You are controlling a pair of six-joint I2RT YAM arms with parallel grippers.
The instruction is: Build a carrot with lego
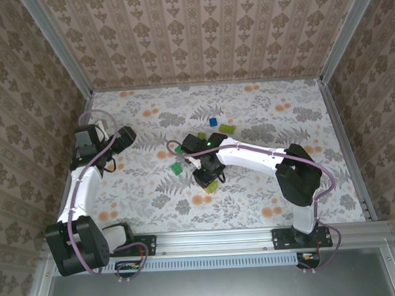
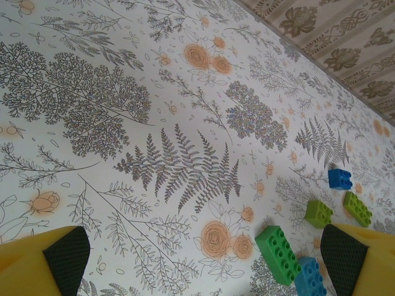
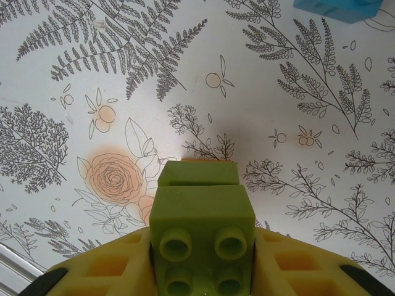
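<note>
the right gripper is clamping the lime-green brick over the floral table, while the left gripper is hanging with jaws spread wide.

Lime brick mid-desk, bricks around
The lime brick sits in the right claw at the centre of the desk; loose lego lies behind, one brick just left.

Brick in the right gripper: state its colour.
The brick is lime green, best seen in the right wrist view.
</note>
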